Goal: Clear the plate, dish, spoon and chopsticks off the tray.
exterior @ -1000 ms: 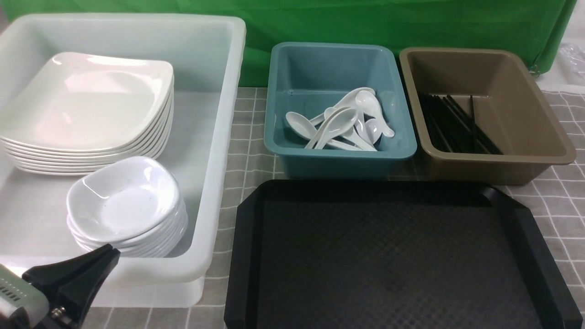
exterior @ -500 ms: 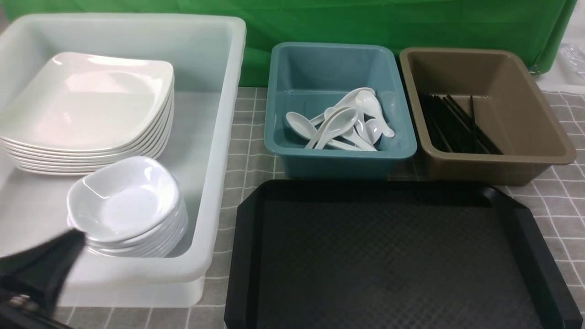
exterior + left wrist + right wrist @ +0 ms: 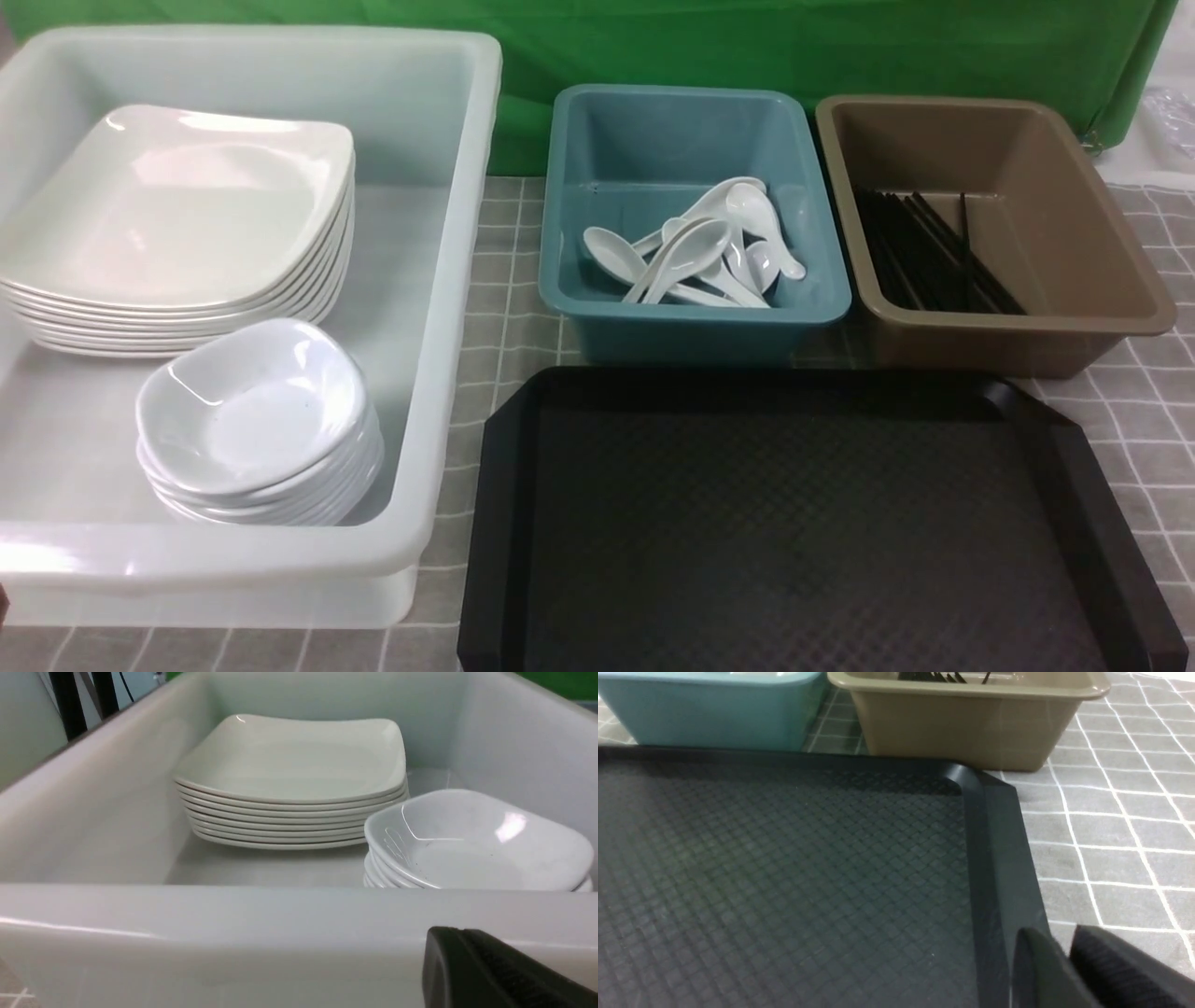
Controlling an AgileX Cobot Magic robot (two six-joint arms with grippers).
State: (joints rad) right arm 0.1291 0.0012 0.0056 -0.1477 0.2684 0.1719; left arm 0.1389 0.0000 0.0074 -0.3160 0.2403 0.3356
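Left end effector [image 3: 460,934] closed; white bin [image 3: 280,553] holds plates [image 3: 177,215], dishes [image 3: 261,420].

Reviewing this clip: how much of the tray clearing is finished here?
It looks complete: the tray is bare. Plates and dishes sit stacked in the white bin, spoons in teal, chopsticks in brown. Neither tool holds anything; nothing seems left.
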